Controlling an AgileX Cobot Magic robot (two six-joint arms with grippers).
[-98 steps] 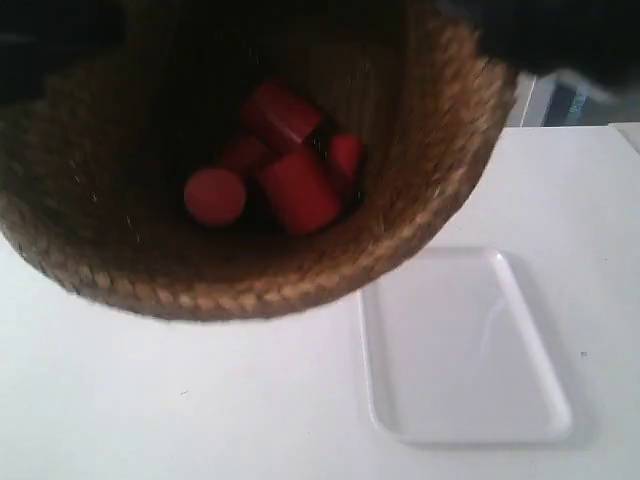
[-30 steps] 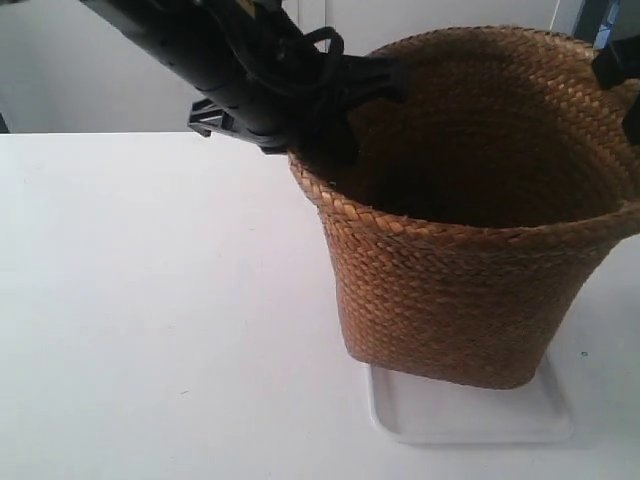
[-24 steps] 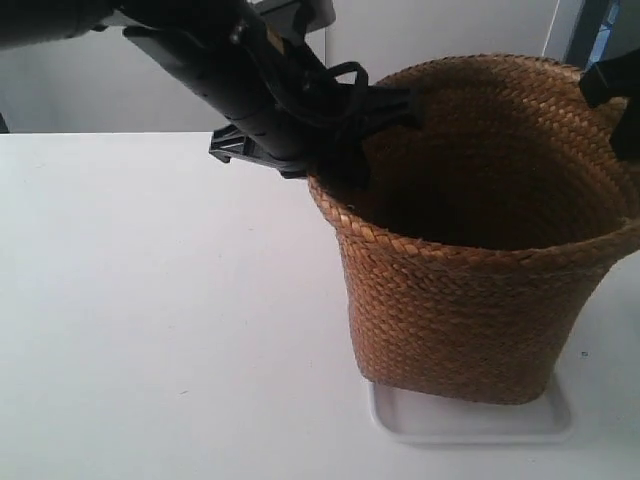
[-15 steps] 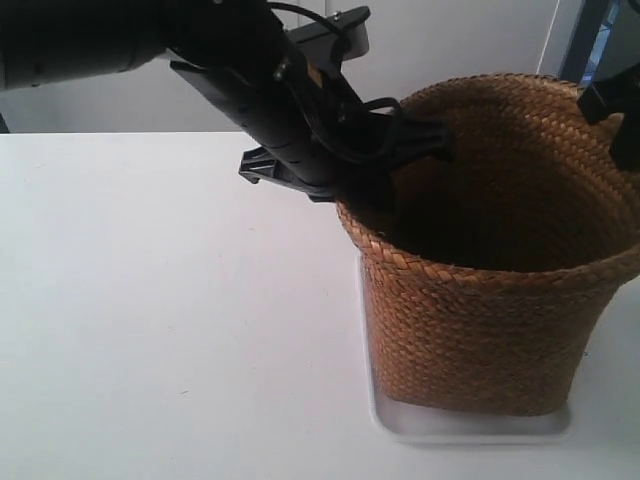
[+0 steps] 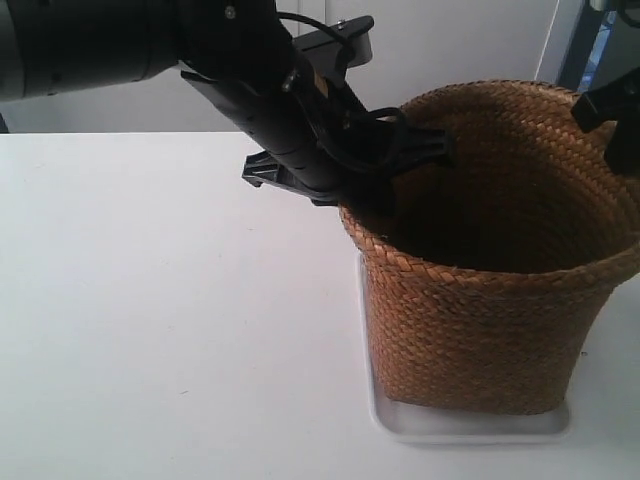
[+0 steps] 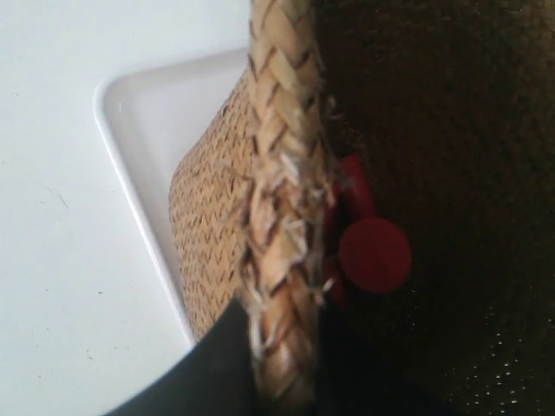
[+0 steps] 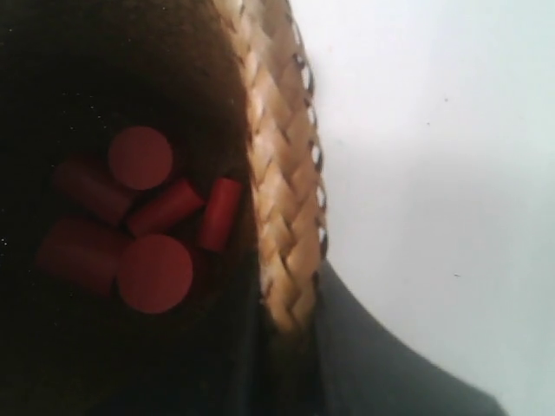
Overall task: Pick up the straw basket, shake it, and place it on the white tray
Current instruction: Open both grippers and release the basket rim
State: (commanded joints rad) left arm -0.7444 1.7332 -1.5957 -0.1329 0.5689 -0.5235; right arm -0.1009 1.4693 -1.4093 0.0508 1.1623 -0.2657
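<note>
The straw basket (image 5: 490, 290) stands upright on the white tray (image 5: 470, 424) and covers most of it. My left gripper (image 6: 282, 347) is shut on the basket's braided rim (image 6: 282, 173), one finger outside and one inside; in the exterior view it is the black arm (image 5: 330, 140) at the left. My right gripper (image 7: 290, 329) is shut on the opposite rim (image 7: 277, 173), seen at the exterior view's right edge (image 5: 615, 110). Several red cylinders (image 7: 143, 234) lie on the basket's dark bottom, some showing in the left wrist view.
The white table (image 5: 170, 330) stretches to the exterior view's left of the tray. The tray's rim (image 6: 130, 182) shows beside the basket wall in the left wrist view. A pale wall and a dark post (image 5: 585, 50) stand behind.
The basket came down from high near the camera and settled onto the tray. Both grippers stayed shut on its rim and sank with it.
</note>
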